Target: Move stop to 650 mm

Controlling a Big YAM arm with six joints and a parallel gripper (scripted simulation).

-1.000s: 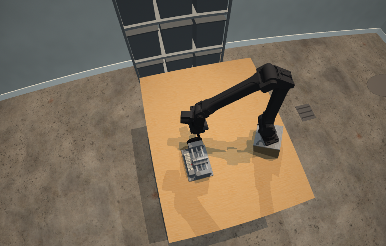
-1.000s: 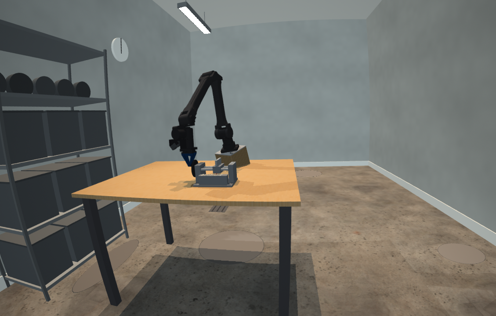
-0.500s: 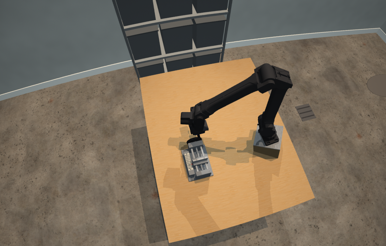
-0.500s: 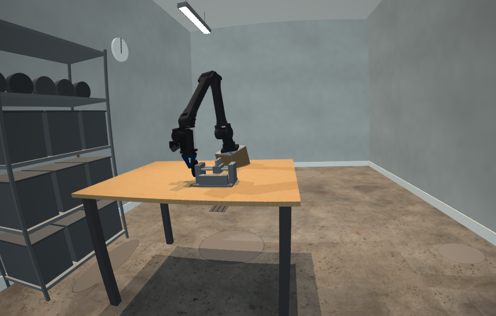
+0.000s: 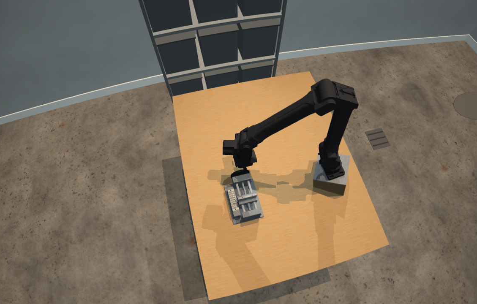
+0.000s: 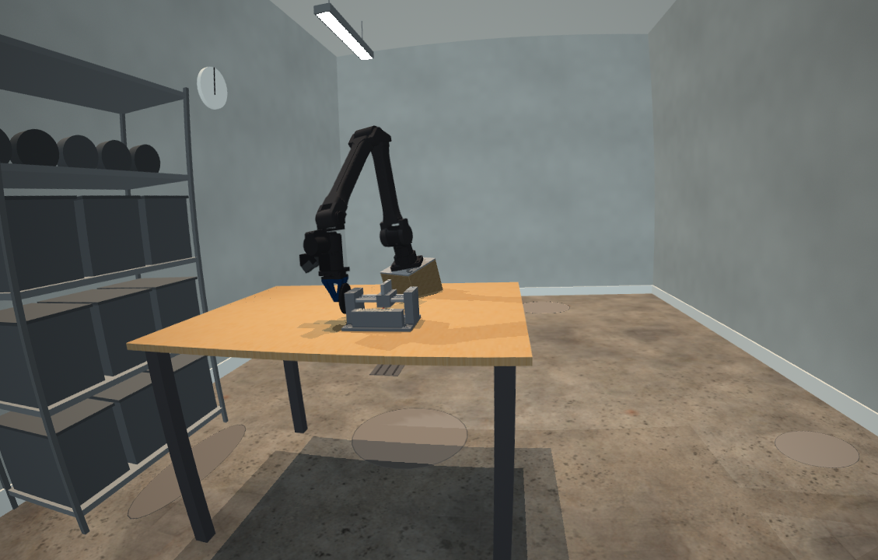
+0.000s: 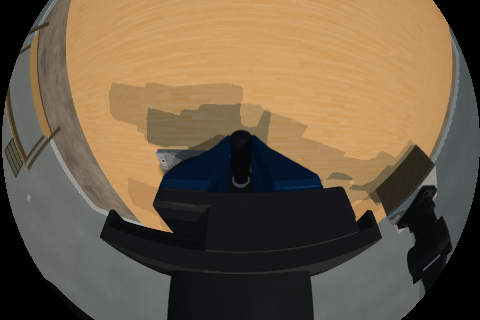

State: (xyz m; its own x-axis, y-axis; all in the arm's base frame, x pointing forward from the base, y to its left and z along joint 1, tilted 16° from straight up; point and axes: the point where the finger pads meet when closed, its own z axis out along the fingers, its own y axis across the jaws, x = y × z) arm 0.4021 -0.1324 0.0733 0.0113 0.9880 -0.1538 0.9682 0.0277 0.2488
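Pincer (image 6: pixel 338 291): clamped on the handwheel crank pin (image 7: pixel 240 148), wrist pointing down so cranking turns the screw.
Handwheel (image 5: pixel 238 173): at the fixture's (image 5: pixel 243 199) 12 o'clock end, on the table (image 5: pixel 289 242).
Stop (image 5: pixel 246 196): mid-rails; scale reading illegible.

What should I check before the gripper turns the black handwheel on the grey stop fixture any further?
1. Grip: gripper shut on black handwheel: ok.
2. Grey stop fixture flat on the wooden table: ok.
3. Scale reading against 650 mm: the strip is too small to read: cannot tell.
4. Space around the wrist: ok.
5. Blue fingers centred on the handle: ok.
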